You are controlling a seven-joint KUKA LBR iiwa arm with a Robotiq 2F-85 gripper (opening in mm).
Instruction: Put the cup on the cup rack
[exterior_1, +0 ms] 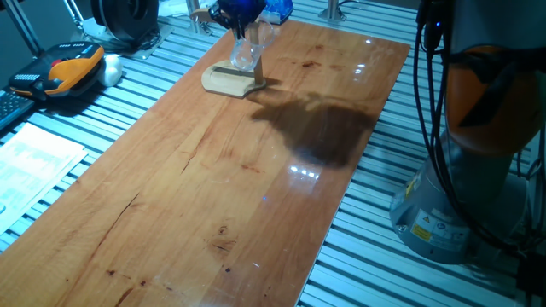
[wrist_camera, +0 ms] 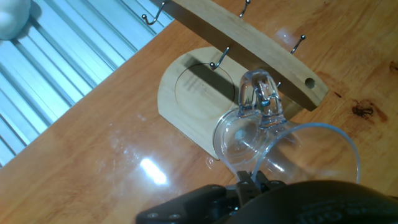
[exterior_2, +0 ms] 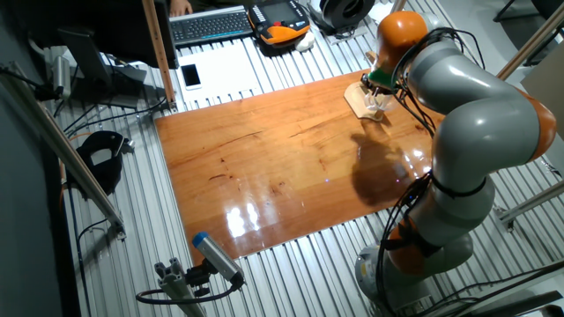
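The cup [wrist_camera: 273, 146] is a clear glass mug, seen rim-on in the hand view, with its handle [wrist_camera: 260, 99] against a metal hook of the cup rack's wooden bar [wrist_camera: 249, 43]. The cup rack's wavy base plate [wrist_camera: 186, 102] lies under the cup. My gripper [wrist_camera: 252, 182] is shut on the cup's near rim. In one fixed view the cup [exterior_1: 247, 53] hangs at the rack's post above the base [exterior_1: 229, 81], with the gripper [exterior_1: 237, 15] right above it. In the other fixed view the rack [exterior_2: 363, 103] stands at the board's far corner under the gripper [exterior_2: 381, 81].
The rack stands on a long wooden board [exterior_1: 222, 188] laid on a slatted metal table. An orange-black pendant [exterior_1: 64, 72] and papers [exterior_1: 34, 158] lie to the left. The robot base [exterior_1: 452, 205] stands at the right. A keyboard [exterior_2: 211, 25] and a phone [exterior_2: 190, 76] lie beyond the board.
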